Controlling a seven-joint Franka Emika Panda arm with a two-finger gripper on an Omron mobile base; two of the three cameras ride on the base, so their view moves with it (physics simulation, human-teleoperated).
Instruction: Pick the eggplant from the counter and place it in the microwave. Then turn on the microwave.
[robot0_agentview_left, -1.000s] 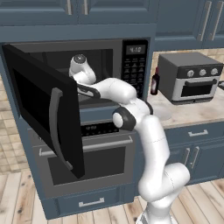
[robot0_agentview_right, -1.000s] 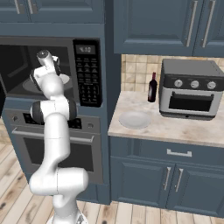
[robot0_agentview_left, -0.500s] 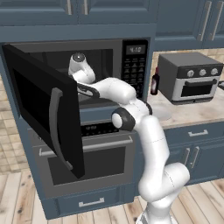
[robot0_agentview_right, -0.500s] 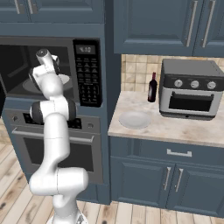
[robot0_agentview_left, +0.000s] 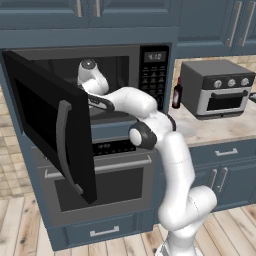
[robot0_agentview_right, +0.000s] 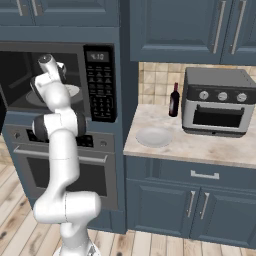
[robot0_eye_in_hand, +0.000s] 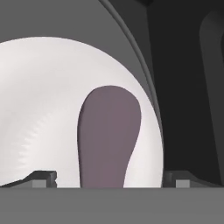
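The jaws are standing wide apart over the eggplant (robot0_eye_in_hand: 109, 135), which is lying free on the white plate (robot0_eye_in_hand: 39, 109). Pulling straight back should avoid bumping it.

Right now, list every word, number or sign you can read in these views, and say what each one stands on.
Microwave display: pale digits, too blurred to read for sure.
Microwave keypad: rows of small pale marks, too small to read.
Oven panel under the microwave: faint marks, unreadable.
Toaster oven: knobs, no readable labels.
Dark bottle: no label legible.
Nothing else carries text.
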